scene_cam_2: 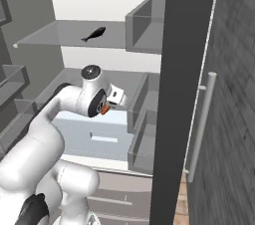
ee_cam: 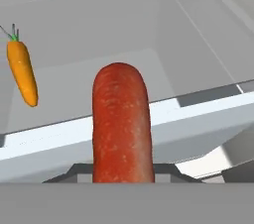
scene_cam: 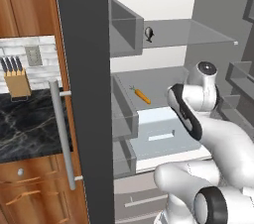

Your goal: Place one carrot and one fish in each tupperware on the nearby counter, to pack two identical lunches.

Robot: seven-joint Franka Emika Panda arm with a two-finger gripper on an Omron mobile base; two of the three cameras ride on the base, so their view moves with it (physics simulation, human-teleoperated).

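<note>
I am reaching into an open fridge. A stubby red-orange carrot (ee_cam: 121,129) stands up between my fingers in the hand view, and my gripper (scene_cam_2: 105,109) is shut on it above the middle shelf. The slim orange carrot (scene_cam: 142,95) lies on that shelf, up and to the left in the hand view (ee_cam: 22,72). A dark grey-black fish (scene_cam_2: 94,34) rests on the glass shelf above (scene_cam: 149,33). The black marble counter (scene_cam: 25,124) is left of the fridge. The red fish and both grey tupperware trays are out of view.
The dark fridge door (scene_cam: 84,94) with its long grey handle (scene_cam: 62,134) stands between the fridge and the counter. A knife block (scene_cam: 17,79) sits on the counter. Clear door bins (scene_cam: 124,114) and a pale drawer (scene_cam: 158,136) hem in the arm.
</note>
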